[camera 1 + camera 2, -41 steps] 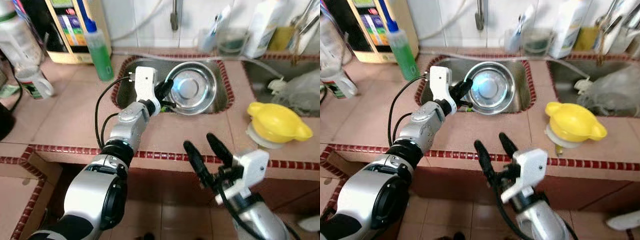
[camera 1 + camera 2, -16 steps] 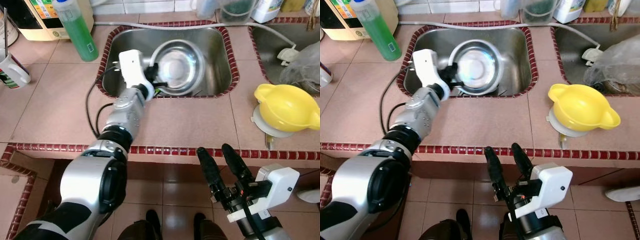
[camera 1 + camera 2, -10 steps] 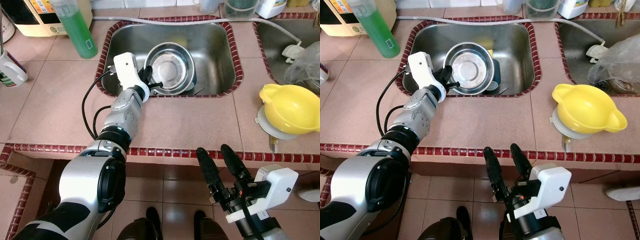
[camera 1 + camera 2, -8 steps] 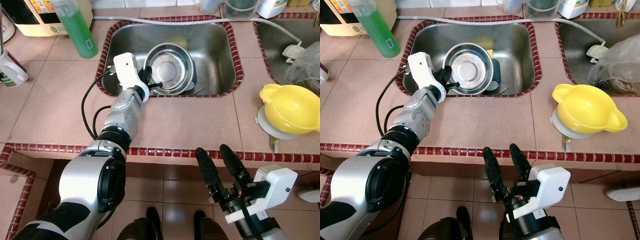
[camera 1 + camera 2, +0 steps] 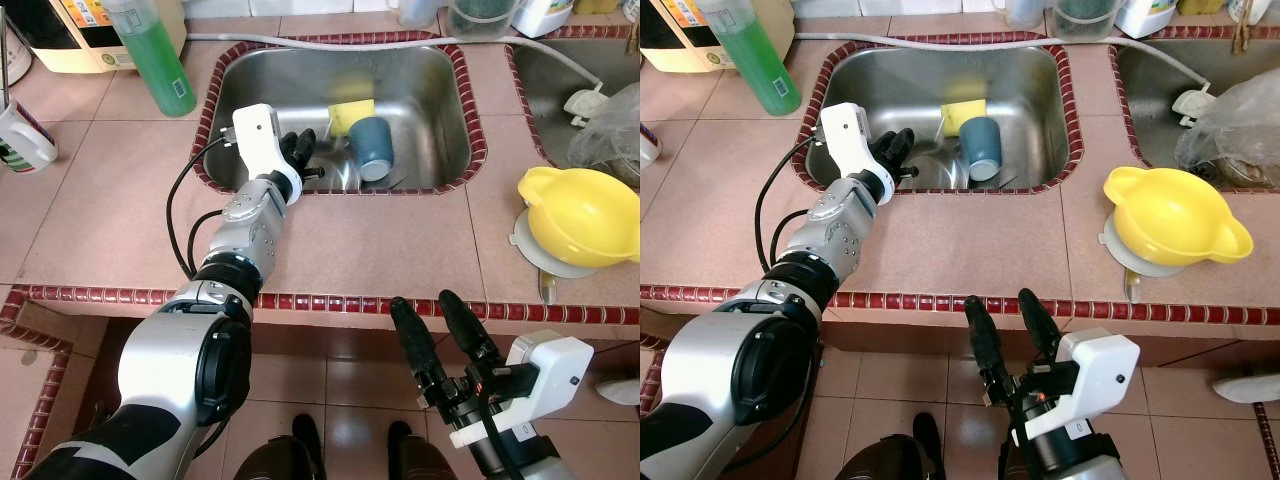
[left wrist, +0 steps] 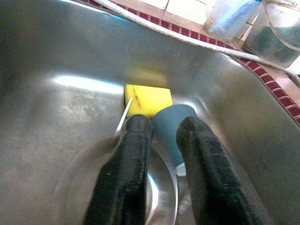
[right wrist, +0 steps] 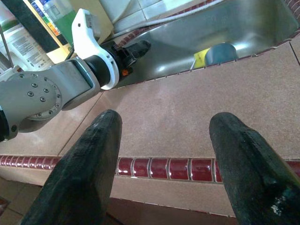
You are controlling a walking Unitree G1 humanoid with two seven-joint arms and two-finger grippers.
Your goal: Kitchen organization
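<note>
- Left eye view: the left gripper reaches over the near left rim of the steel sink, its black fingers slightly parted and holding nothing. A blue-grey cup lies on its side toward the sink's middle, touching a yellow sponge just behind it. A green bottle stands on the tiled counter by the sink's far left corner; a yellow bowl sits near the counter's right edge.
- Right eye view: the right gripper hangs just in front of the counter's front edge, over the floor, fingers spread and empty.
- Left wrist view: the two fingers stand a little apart above the sink floor, with the cup and sponge just beyond their tips, not touched.
- Right wrist view: the right gripper's wide-apart fingers frame the counter's red-tiled front edge, with the left gripper at the sink's rim beyond.
</note>
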